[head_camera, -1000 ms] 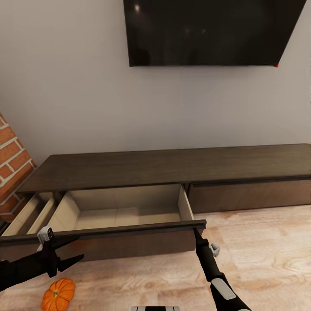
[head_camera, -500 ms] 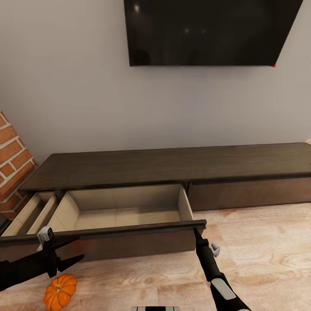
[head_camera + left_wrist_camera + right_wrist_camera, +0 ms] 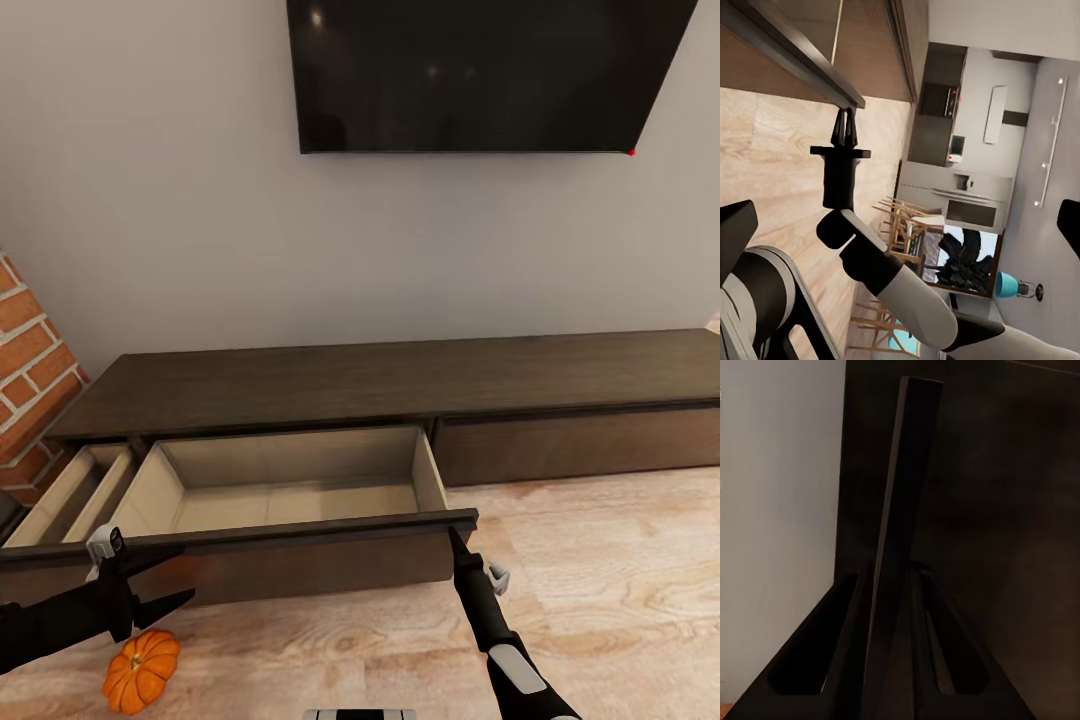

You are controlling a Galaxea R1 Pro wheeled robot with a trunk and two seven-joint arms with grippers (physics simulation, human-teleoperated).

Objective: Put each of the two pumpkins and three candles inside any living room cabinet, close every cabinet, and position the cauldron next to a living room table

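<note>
With the cabinet [image 3: 400,385] drawer open mid-frame, its front edge pinched by the right gripper [image 3: 452,535], the spread left gripper [image 3: 150,580] must next drop to the pumpkin [image 3: 140,670] at lower left.

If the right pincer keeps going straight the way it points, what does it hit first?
Probably the open drawer's front panel: the right pincer already sits at that panel's top edge, which runs between its fingers in the right wrist view. Depth is unclear.
</note>
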